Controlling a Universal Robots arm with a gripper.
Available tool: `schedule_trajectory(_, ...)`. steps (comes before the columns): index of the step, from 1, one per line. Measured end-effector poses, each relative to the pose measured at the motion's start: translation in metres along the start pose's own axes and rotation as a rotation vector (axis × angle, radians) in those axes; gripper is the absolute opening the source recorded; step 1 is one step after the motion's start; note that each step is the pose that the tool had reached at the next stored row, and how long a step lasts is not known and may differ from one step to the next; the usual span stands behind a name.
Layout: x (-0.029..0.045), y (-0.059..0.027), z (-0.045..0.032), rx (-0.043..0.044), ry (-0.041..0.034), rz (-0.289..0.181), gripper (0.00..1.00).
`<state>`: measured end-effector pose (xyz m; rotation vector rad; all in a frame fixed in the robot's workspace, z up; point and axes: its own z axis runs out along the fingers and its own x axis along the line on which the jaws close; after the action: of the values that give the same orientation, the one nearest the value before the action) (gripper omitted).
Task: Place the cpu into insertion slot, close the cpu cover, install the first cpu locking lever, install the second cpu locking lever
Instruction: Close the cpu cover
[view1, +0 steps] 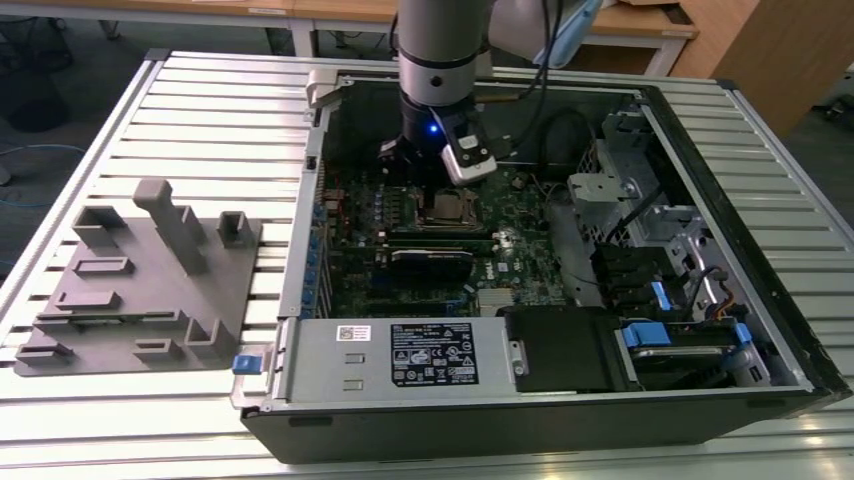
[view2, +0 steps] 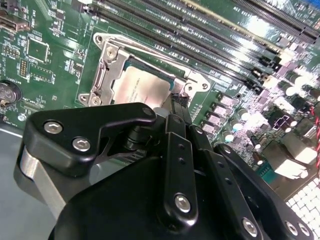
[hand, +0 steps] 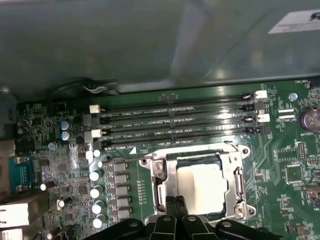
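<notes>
The cpu (hand: 200, 186), a pale silver square, lies flat in the insertion slot (view1: 445, 210) on the green board. The cpu cover (hand: 166, 176), a silvery frame with a window, lies down around it; in the second wrist view the cpu (view2: 142, 87) shows through the cover (view2: 106, 67) too. My gripper (hand: 175, 204) is shut, its black fingertips pressed together at the socket's edge beside the cpu, with nothing visible between them. In the second wrist view the gripper (view2: 177, 106) touches the socket's corner. In the exterior view the gripper (view1: 424, 180) hangs over the socket.
Several long black memory slots (hand: 175, 120) run just beyond the socket. The computer case walls (view1: 310, 200) enclose the board, with a power supply (view1: 400, 352) in front and drive cages (view1: 667, 260) at the exterior view's right. A grey fixture (view1: 147, 280) sits on the slatted table at the left.
</notes>
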<state>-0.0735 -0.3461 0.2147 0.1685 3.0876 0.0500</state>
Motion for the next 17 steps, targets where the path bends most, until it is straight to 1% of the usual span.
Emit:
schedule_trajectory(5,0.0018,0.0020,0.0031,0.0001,0.0001,0.000,0.10)
schedule_trajectory(13,0.0042,0.0059,0.0057,-0.0001,-0.0001,0.000,0.10)
schedule_trajectory(17,0.0046,0.0067,0.0092,0.0000,0.0000,0.000,0.10)
